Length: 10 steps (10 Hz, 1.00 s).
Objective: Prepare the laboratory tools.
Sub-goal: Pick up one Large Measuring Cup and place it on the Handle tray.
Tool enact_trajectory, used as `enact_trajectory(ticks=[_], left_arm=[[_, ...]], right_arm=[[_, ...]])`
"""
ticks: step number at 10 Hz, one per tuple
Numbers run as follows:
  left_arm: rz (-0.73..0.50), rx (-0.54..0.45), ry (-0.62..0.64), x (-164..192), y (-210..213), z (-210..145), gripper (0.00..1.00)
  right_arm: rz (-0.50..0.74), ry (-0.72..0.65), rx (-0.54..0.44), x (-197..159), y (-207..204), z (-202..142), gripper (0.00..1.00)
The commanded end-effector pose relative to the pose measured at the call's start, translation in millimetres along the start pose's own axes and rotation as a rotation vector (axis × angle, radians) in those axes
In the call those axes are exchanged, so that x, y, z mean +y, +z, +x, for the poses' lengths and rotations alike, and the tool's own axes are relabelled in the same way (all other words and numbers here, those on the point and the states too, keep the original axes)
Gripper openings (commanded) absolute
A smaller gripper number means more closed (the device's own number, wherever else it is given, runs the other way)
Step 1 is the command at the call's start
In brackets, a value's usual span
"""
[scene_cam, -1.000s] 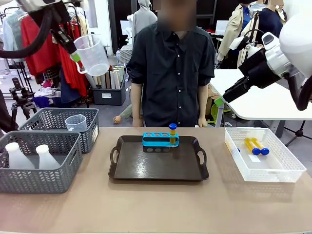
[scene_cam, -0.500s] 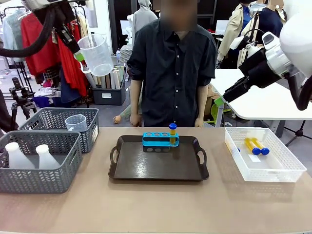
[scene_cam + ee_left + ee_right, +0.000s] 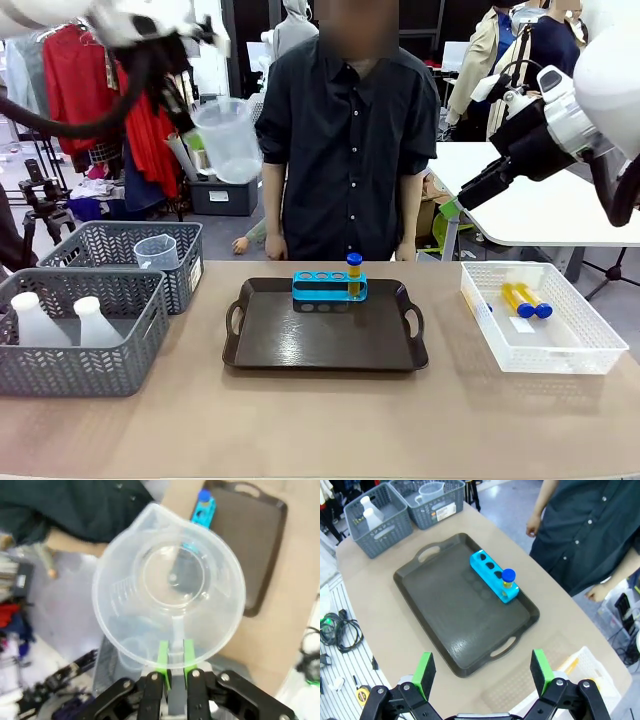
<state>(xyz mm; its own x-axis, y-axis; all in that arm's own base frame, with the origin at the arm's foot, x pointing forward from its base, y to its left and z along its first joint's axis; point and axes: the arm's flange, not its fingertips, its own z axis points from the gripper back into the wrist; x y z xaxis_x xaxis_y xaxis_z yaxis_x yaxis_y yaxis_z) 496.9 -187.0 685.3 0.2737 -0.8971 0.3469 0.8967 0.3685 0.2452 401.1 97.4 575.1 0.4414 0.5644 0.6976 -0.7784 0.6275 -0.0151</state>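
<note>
Front view: three tubes [image 3: 354, 275], possibly four.

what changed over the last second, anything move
The left gripper, shut on the beaker's handle, carried the beaker rightward and a little lower, toward the space above the tray. Nothing was taken hold of or let go. The right gripper stayed open and raised; the rack and its one tube stayed put.

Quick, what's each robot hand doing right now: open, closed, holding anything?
Robot's left hand: closed on the handle of the measuring beaker, held aloft.
Robot's right hand: open, holding nothing.
</note>
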Motion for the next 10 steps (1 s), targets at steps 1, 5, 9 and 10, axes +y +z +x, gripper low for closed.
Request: enact_trajectory(ticks=[1, 5, 9, 10], left_arm=[[-0.023, 0.021, -0.137, 2.8, -17.2, 34.3, 0.0], [-0.132, 0.085, -0.414, -48.9, -101.1, 107.1, 0.0], [-0.226, 0.149, -0.583, -85.3, -191.3, 142.6, 0.0], [-0.248, 0.16, -0.596, -93.1, -206.2, 143.4, 0.0]], right_arm=[[0.014, -0.009, -0.011, -0.5, 1.4, 0.7, 1.0], [0.014, -0.009, -0.011, -0.5, 1.4, 0.7, 1.0], [0.014, -0.009, -0.011, -0.5, 1.4, 0.7, 1.0], [0.014, -0.009, -0.011, -0.5, 1.4, 0.7, 1.0]])
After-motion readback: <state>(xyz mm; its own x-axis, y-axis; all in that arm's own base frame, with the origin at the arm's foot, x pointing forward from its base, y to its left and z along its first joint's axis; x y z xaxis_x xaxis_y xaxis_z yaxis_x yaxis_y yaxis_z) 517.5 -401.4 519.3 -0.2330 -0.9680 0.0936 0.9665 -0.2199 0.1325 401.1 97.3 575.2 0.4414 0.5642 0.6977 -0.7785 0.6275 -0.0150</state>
